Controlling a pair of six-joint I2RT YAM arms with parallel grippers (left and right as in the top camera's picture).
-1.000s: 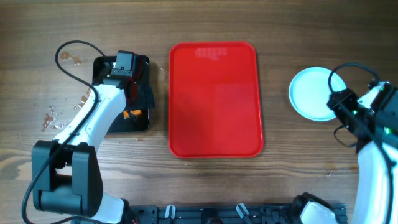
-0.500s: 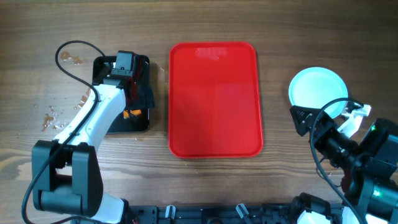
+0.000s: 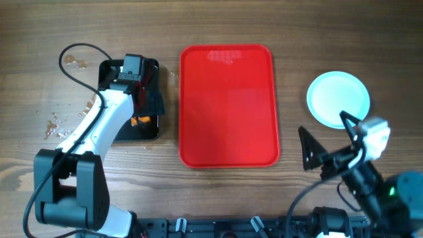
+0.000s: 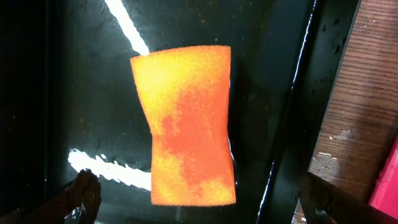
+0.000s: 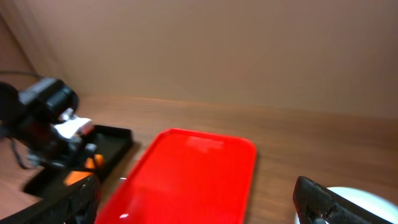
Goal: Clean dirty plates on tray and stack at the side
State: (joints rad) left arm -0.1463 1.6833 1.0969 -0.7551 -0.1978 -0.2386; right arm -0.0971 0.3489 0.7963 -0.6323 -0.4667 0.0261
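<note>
Overhead: your large flat red plastic tray (image 3: 228, 106) is bare. The round pale-blue plates (image 3: 337, 98) sit on the wooden bench (image 3: 291, 26) to its right, stacked aside as the task wants; I can't tell the count. Looks done.
Right tool (image 3: 322, 125) is beside the stack, spread wide and empty. Left tool (image 3: 144, 106) hangs over the small black rectangular tray (image 3: 109, 69).
Left wrist: fingers (image 4: 84, 196) wide, straddling the orange foam sponge (image 4: 186, 124) without gripping it. It lies flat in its wet tray.
Right wrist: wide, nothing between; red tray ahead.

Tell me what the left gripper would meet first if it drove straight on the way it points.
Likely the orange rectangular foam sponge in the black rectangular tray: it lies centred between the left gripper's open jaws. Depth is unclear.
</note>
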